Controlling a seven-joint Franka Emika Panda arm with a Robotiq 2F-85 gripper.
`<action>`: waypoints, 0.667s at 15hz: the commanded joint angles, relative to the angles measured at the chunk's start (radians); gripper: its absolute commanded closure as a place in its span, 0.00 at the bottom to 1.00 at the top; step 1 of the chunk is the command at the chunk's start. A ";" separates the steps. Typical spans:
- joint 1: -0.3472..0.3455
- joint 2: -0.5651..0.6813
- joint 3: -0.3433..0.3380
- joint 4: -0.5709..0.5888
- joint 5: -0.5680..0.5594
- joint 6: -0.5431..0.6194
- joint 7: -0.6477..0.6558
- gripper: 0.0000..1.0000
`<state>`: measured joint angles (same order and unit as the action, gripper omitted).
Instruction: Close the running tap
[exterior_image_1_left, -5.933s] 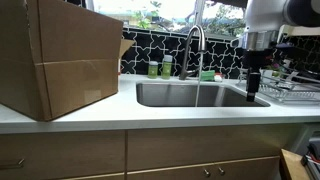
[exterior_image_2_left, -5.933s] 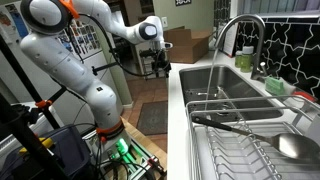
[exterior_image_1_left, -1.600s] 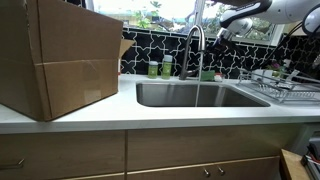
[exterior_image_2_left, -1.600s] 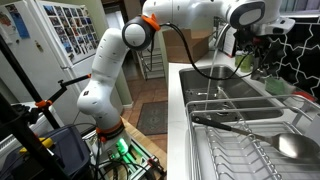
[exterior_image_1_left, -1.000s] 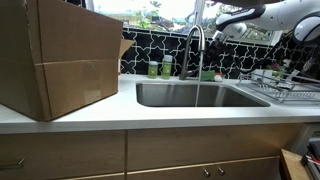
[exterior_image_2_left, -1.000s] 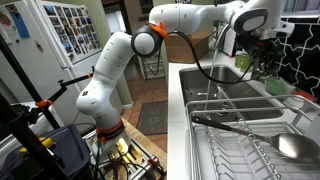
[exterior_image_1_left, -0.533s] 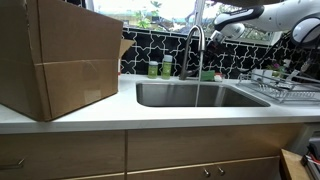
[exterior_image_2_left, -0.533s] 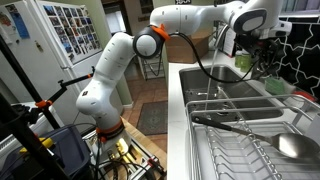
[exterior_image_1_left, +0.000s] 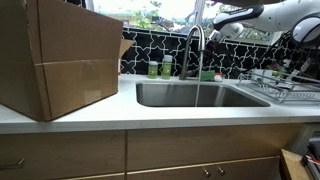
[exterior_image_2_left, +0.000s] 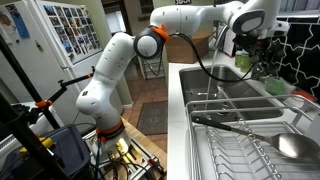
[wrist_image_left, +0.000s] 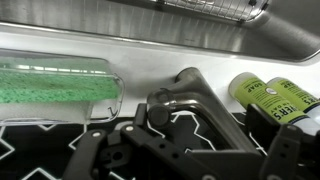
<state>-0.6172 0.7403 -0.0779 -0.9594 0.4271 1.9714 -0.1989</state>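
Observation:
The tap (exterior_image_1_left: 193, 40) is a tall steel gooseneck behind the sink (exterior_image_1_left: 160, 95), and a thin stream of water falls from its spout into the basin. In an exterior view its arch (exterior_image_2_left: 221, 38) shows beside my wrist. My gripper (exterior_image_1_left: 212, 33) is up at the tap's right side, and it also shows in an exterior view (exterior_image_2_left: 258, 55). In the wrist view the tap's steel lever (wrist_image_left: 190, 88) lies between my open fingers (wrist_image_left: 205, 125), close against the left one.
A big cardboard box (exterior_image_1_left: 55, 60) stands on the counter left of the sink. Small green soap bottles (exterior_image_1_left: 160, 68) (wrist_image_left: 268, 96) and a green sponge in a clear holder (wrist_image_left: 55, 85) sit by the tap. A dish rack (exterior_image_1_left: 285, 88) stands to the right.
The arm has swung from in front of the counter up to the tap. Over the last second it has barely moved. The water still runs.

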 joint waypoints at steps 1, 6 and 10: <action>-0.010 0.017 0.029 0.018 0.030 0.006 -0.039 0.00; -0.009 0.018 0.049 0.016 0.029 0.002 -0.050 0.00; -0.012 0.017 0.055 0.011 0.033 0.007 -0.050 0.00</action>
<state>-0.6167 0.7409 -0.0452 -0.9588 0.4287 1.9715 -0.2257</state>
